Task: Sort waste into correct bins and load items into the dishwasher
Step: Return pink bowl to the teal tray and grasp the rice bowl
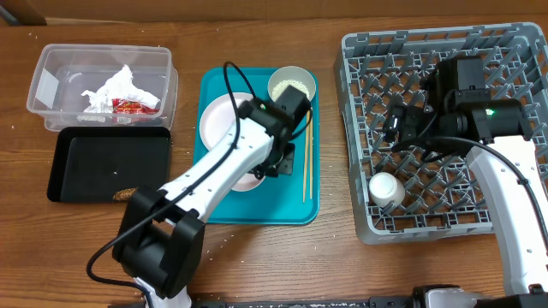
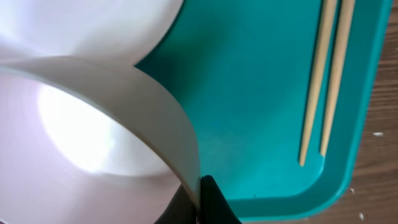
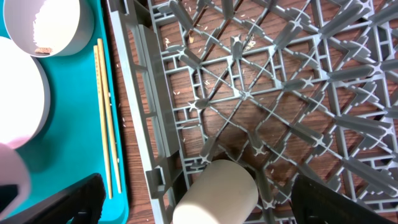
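Overhead: left gripper [image 1: 272, 162] sits at centre of frame over the teal tray [image 1: 274, 205], jaws closed on the rim of a plate [image 1: 248, 181].

Left wrist: fingertips [image 2: 208, 199] pinch that plate's rim at 6 o'clock. The plate fills the 8 o'clock side, and its rim stands above the tray floor. A 2nd plate [image 1: 218, 120] lies at the tray's 10 o'clock and overlaps the gripped one.

The bowl [image 1: 271, 85] is at the tray's 1 o'clock corner with rice [image 1: 293, 88] inside. 2 chopsticks [image 1: 306, 162] lie side by side along the tray's 3 o'clock edge, clear of the plates.

Right gripper [image 1: 398, 127] hangs over the rack [image 1: 428, 214] on the 3 o'clock side of the table [image 1: 257, 34], jaws wide open and holding nothing.

Right wrist: both fingers show at the lower corners, with the cup [image 3: 217, 193] between them, upside down on the lattice. In overhead the cup is near the rack's 7 o'clock corner.

The tub [image 1: 51, 64] is at 10 o'clock and holds paper [image 1: 111, 90] and the wrapper [image 1: 133, 106], which touch each other. The black tray [image 1: 94, 162] is at 9 o'clock, touching the tub's 6 o'clock side, with the brown lump [image 1: 127, 194] near its 5 o'clock corner.
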`<control>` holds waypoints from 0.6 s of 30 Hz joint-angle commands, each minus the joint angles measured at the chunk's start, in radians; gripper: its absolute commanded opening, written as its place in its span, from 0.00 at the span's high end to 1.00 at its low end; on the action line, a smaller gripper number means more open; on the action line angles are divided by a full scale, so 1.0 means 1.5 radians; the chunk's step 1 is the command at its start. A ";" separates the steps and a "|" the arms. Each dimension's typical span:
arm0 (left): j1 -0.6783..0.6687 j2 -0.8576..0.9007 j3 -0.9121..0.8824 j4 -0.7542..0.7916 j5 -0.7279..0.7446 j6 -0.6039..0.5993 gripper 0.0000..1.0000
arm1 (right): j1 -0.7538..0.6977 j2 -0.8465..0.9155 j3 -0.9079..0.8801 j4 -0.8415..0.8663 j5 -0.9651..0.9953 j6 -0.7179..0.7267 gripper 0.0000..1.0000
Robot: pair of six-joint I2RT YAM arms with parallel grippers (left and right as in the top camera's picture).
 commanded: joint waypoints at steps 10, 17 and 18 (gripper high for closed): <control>-0.012 0.006 -0.029 0.038 -0.026 -0.017 0.57 | -0.003 -0.018 0.003 0.001 0.004 -0.006 0.02; -0.002 0.006 0.127 0.084 -0.030 0.210 0.46 | -0.003 -0.018 0.003 0.001 0.004 -0.005 0.02; 0.001 0.006 0.136 0.109 -0.029 0.243 0.43 | -0.003 -0.018 0.003 0.001 0.004 -0.005 0.02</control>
